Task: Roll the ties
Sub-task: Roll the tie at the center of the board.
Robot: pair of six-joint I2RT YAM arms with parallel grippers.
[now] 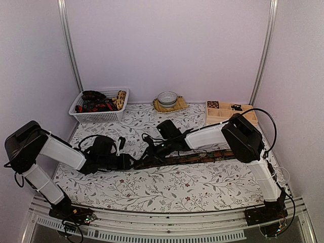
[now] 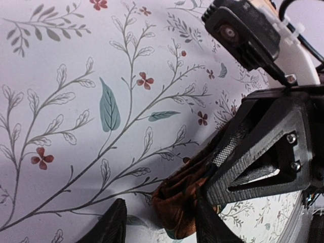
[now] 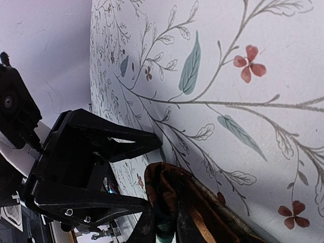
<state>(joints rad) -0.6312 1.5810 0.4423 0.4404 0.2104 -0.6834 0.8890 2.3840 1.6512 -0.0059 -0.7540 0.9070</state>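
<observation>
A dark tie with a red-brown pattern lies flat across the middle of the table, running left to right. Its left end is folded into a small bunch. My right gripper is shut on that bunched end, with fabric pinched between its fingers. My left gripper is open, and its fingers straddle the same bunch, which lies against the right-hand finger. The left gripper's fingers stand spread just left of the fold in the right wrist view.
A white basket with more ties stands at the back left. A bowl on a woven mat sits at the back middle. A wooden compartment box is at the back right. The floral cloth covers the table.
</observation>
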